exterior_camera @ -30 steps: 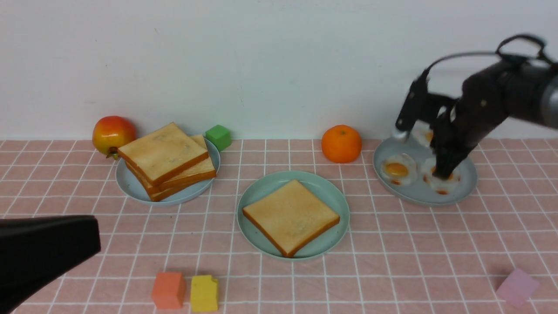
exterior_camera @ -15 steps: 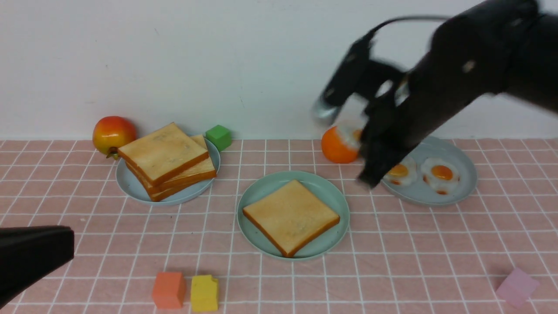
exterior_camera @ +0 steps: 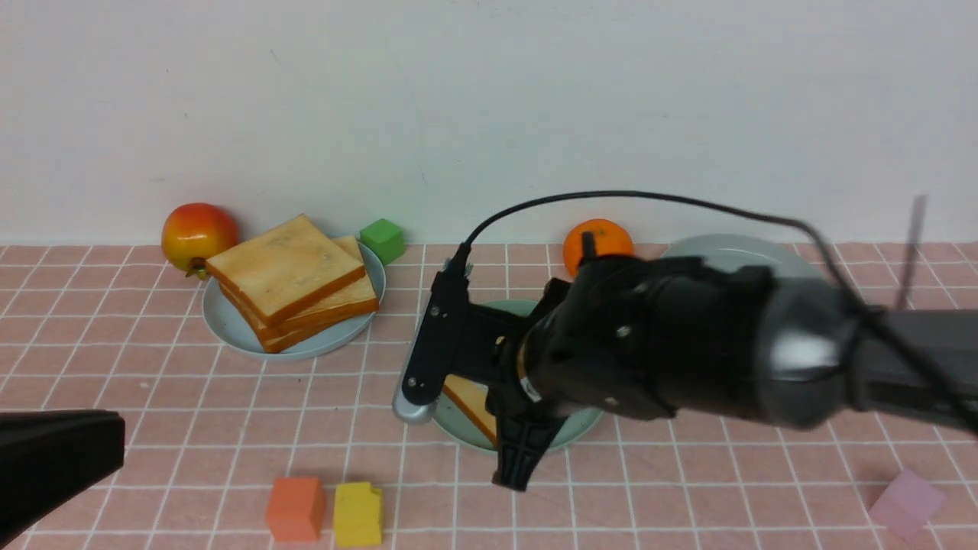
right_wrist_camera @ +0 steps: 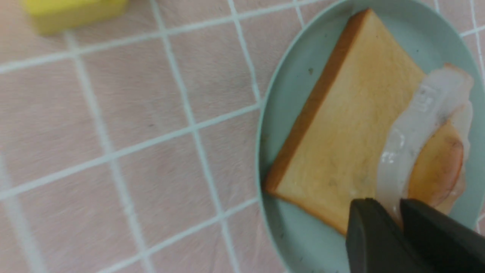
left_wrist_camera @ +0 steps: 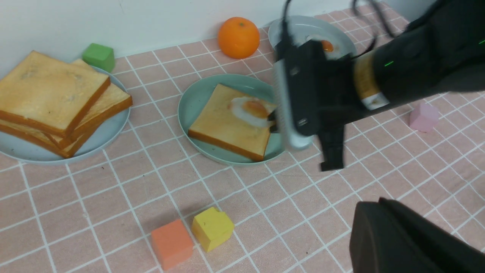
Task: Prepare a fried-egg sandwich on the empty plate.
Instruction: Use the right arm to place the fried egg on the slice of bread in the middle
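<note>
In the middle of the table stands the mint-green plate [exterior_camera: 466, 434] [left_wrist_camera: 193, 106] [right_wrist_camera: 291, 87] with one toast slice [exterior_camera: 470, 401] [left_wrist_camera: 223, 127] [right_wrist_camera: 348, 125] lying flat on it. My right gripper [right_wrist_camera: 394, 206] [left_wrist_camera: 271, 123] is shut on the white edge of a fried egg [left_wrist_camera: 252, 110] [right_wrist_camera: 420, 117], which hangs just over the toast's far-right part. In the front view the right arm hides most of the plate. My left gripper [exterior_camera: 114, 443] [left_wrist_camera: 373, 204] is shut and empty, high at the front left, well away from the plate.
A grey-blue plate [exterior_camera: 229, 328] with stacked toast [exterior_camera: 290, 275] is back left, beside a red-yellow fruit [exterior_camera: 199, 233] and a green cube [exterior_camera: 383, 239]. An orange [exterior_camera: 603, 233] and the egg plate [exterior_camera: 733, 248] are back right. Orange [exterior_camera: 296, 508], yellow [exterior_camera: 357, 513] and pink [exterior_camera: 905, 500] cubes lie in front.
My right arm has lifted an egg off the back-right plate and swung left and forward with it to the middle plate. The left gripper has drawn back a little toward the left edge.
</note>
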Robot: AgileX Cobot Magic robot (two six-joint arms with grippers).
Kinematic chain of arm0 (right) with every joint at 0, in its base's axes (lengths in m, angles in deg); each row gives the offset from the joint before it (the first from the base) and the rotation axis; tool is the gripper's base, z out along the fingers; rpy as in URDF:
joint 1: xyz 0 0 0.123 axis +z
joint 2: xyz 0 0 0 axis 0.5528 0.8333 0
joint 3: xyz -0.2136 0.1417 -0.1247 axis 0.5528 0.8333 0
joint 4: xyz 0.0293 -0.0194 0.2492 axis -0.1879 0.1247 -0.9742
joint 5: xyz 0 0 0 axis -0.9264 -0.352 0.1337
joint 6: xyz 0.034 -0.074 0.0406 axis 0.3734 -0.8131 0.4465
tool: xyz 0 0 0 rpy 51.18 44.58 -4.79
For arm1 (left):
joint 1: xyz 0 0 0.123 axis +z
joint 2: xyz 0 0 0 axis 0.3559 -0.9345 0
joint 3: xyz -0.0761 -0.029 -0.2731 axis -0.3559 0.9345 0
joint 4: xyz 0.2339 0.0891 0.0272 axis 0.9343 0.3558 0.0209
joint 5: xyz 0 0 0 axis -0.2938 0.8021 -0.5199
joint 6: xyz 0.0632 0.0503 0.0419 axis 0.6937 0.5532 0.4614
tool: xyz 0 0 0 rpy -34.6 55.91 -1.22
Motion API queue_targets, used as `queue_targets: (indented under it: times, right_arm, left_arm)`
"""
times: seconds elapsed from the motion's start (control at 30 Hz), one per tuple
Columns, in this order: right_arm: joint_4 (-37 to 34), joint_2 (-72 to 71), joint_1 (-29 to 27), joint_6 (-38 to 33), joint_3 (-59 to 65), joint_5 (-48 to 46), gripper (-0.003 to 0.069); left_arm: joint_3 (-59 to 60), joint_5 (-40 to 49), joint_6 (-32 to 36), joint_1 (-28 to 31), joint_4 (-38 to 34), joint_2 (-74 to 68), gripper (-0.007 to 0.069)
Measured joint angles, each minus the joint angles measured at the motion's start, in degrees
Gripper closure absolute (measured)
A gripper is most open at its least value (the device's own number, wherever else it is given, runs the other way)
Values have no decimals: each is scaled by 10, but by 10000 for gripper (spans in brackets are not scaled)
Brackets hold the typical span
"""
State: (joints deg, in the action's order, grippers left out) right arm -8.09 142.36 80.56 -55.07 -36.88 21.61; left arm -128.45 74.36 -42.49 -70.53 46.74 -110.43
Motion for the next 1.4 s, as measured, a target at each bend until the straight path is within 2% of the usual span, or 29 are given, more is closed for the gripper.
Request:
queue_targets:
  times: [0.17, 0.43, 0.83, 0.93, 1.0, 1.03, 1.07, 1.13, 1.27, 1.4]
  right_arm:
    - [55, 37, -8, 38, -17, 0, 555]
    - [66, 60, -30, 46, -20, 3, 558]
    - [89, 70, -31, 46, -21, 44, 554]
    - [90, 74, -31, 46, -21, 42, 496]
    - [90, 74, -30, 46, -21, 33, 406]
    - [90, 74, -30, 46, -21, 33, 406]
    - [90, 74, -29, 46, -21, 24, 326]
    - [90, 71, -23, 46, -21, 5, 225]
    - [84, 46, -11, 49, -21, -26, 83]
    - [77, -20, 15, 81, -21, -99, 74]
  left_arm:
    - [0, 0, 0, 0, 0, 0, 637]
    - [0, 0, 0, 0, 0, 0, 637]
    - [0, 0, 0, 0, -9, 0, 637]
    - [0, 0, 0, 0, -14, 0, 637]
    - [0, 0, 0, 0, -15, 0, 637]
    - [0, 0, 0, 0, -15, 0, 637]
    - [0, 0, 0, 0, -15, 0, 637]
    - [0, 0, 0, 0, -16, 0, 636]
    - [0, 0, 0, 0, -16, 0, 634]
    - [0, 16, 7, 0, -15, -3, 631]
